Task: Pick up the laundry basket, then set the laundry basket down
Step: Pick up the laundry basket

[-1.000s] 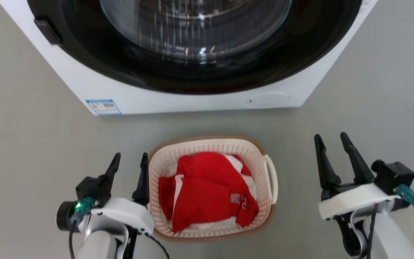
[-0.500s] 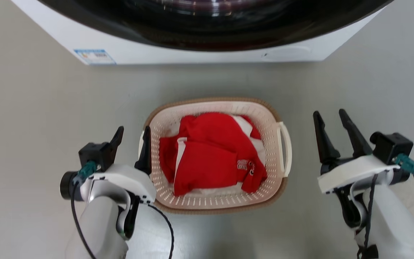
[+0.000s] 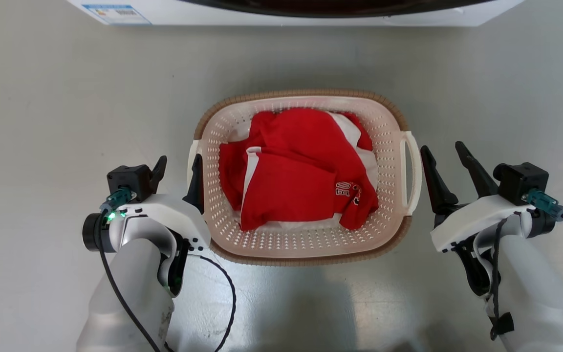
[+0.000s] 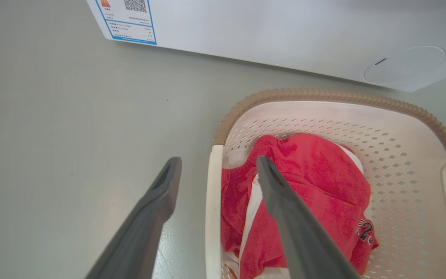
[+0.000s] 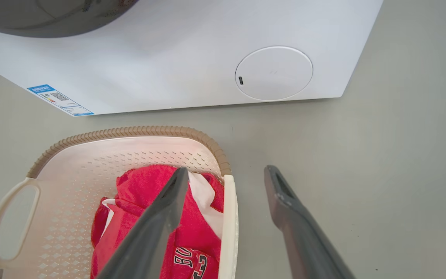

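my left gripper spread wide, straddling the left handle; my right gripper equally wide at the right handle (neither clamped yet) | laundry basket on the floor before the washing machine; red shirt inside | 2 handles, I judge, for a level lift
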### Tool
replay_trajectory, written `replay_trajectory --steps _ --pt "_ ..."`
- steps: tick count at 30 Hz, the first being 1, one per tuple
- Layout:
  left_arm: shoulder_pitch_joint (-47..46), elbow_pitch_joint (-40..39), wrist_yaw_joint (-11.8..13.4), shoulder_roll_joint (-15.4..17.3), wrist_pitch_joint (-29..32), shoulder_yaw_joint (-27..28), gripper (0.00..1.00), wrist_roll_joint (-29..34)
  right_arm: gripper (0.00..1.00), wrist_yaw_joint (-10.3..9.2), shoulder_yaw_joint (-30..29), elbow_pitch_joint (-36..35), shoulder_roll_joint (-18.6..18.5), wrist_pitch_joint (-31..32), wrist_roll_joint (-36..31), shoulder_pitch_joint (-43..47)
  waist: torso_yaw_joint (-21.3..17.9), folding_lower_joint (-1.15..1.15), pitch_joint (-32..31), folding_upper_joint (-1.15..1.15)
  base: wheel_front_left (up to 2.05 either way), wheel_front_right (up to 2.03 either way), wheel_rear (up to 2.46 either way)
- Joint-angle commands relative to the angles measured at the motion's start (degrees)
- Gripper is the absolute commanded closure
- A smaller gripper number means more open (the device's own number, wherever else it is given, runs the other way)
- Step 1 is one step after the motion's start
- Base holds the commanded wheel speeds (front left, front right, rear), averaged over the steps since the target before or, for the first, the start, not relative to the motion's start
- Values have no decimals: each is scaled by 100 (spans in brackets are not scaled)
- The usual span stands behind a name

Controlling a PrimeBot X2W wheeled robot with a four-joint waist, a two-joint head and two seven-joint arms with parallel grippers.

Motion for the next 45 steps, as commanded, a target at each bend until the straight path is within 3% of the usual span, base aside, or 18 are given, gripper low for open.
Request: replay_trajectory --steps 1,27,28,29,30,31,32,33,45 --pt "-32 46 7 103 -34 72 0 -72 0 41 193 57 -9 -37 68 42 24 0 139 0 0 0 0" --pt "-1010 1099 -70 103 -34 -832 0 -1017 0 41 1233 1110 -133 -37 578 -933 160 0 1223 0 0 0 0" --pt "-1029 1102 -68 103 -34 -864 0 -1044 3 41 1259 1123 -140 -37 599 -961 165 0 1239 0 0 0 0" --pt "-1045 1105 -65 103 -34 -895 0 -1068 28 41 1288 1130 -149 -37 617 -988 169 0 1251 0 0 0 0" --pt "-1058 1108 -63 103 -34 -924 0 -1092 40 41 1314 1138 -156 -37 636 -1012 174 0 1259 0 0 0 0" --pt "-1068 1113 -62 103 -34 -949 10 -1116 69 41 1340 1147 -160 -37 654 -1035 177 0 1263 0 0 0 0" --pt "-1074 1119 -63 103 -34 -971 44 -1138 93 41 1362 1154 -162 -37 670 -1055 179 0 1262 0 0 0 0" --pt "-1078 1122 -66 103 -34 -991 99 -1157 100 41 1379 1159 -165 -37 687 -1070 181 0 1258 0 0 0 0" --pt "-1052 1242 -131 103 -34 -1034 100 -1202 100 41 1555 1216 -131 -37 944 -1063 113 0 992 0 0 0 0"
